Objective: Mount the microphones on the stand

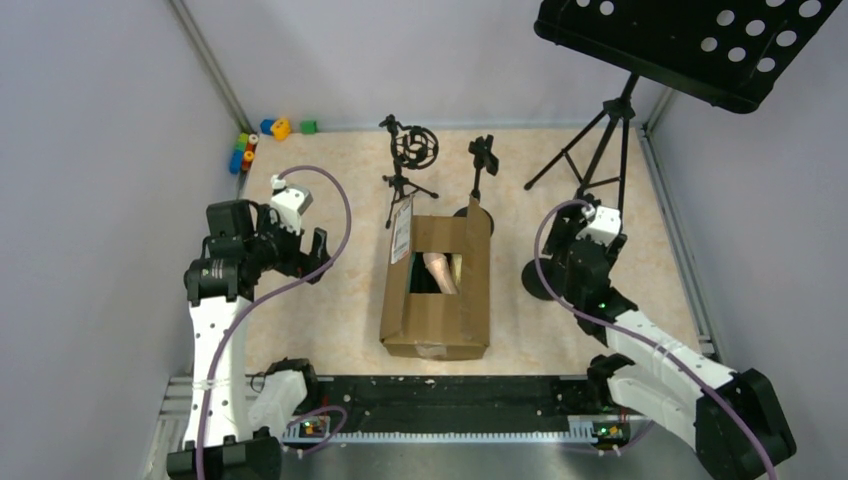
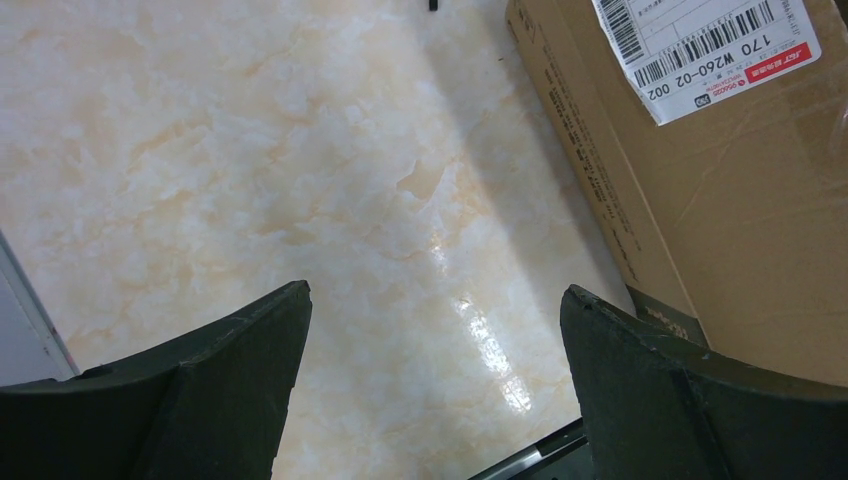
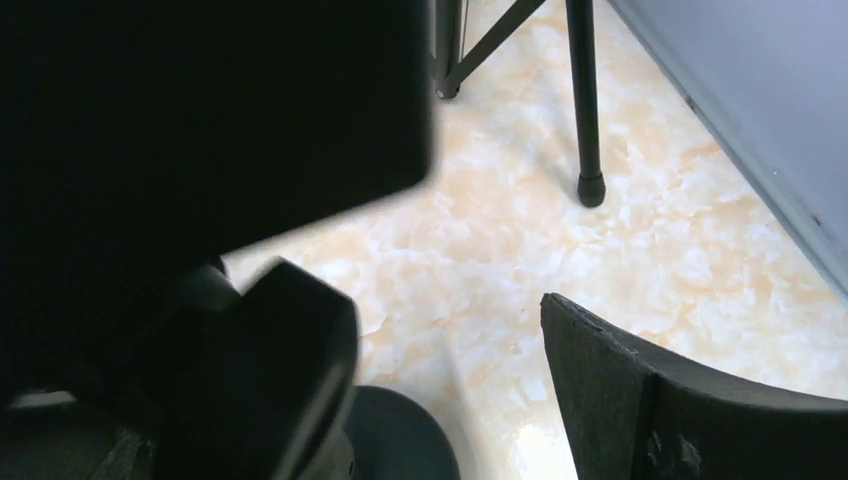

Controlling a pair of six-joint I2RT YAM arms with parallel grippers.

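Observation:
A peach microphone (image 1: 438,270) lies inside the open cardboard box (image 1: 437,318) at mid-table; any other microphones are hidden. Two small black stands are behind the box: one with a ring shock mount (image 1: 412,148), one with a clip (image 1: 483,154). My left gripper (image 1: 318,250) is open and empty left of the box, above bare table in the left wrist view (image 2: 435,300). My right gripper (image 1: 556,262) is right of the box, jaws apart, beside a round black base (image 1: 536,281). In the right wrist view (image 3: 430,310) a blurred black object (image 3: 200,110) hides its left side.
A black music stand (image 1: 690,40) on a tripod (image 1: 600,150) stands at the back right; one tripod foot (image 3: 591,188) shows in the right wrist view. Coloured blocks (image 1: 262,135) lie in the back left corner. The box's side with its label (image 2: 705,45) is close to my left gripper.

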